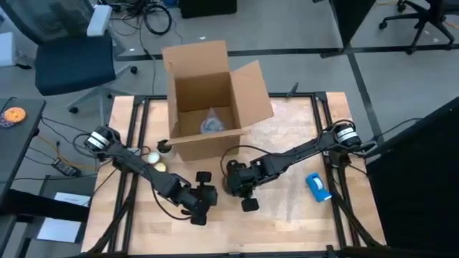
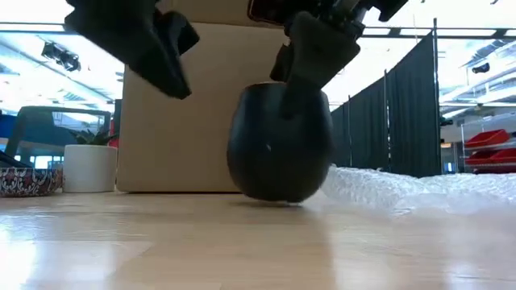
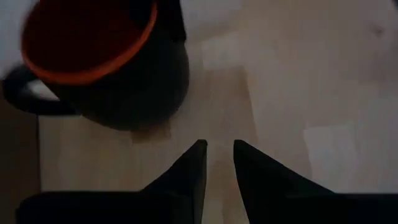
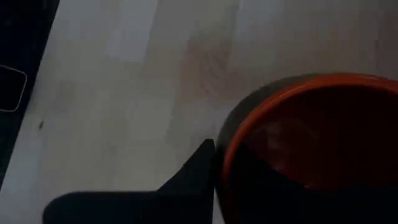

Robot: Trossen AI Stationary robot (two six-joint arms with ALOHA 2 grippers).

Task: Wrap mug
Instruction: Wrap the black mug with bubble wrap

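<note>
Glossy mug [image 2: 280, 149], smooth wooden table [image 2: 242, 242], matt cardboard box [image 1: 208, 100].

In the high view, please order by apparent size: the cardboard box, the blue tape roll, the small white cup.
1. cardboard box
2. blue tape roll
3. small white cup, clearly smaller than the tape roll.

We see a lab or workshop, wooden table [image 1: 287, 208] on a black frame, office chair [image 1: 72, 54], loose floor cables [image 1: 154, 14], dark curtain partitions [image 2: 395, 121], red storage bins [image 2: 492, 145].
</note>
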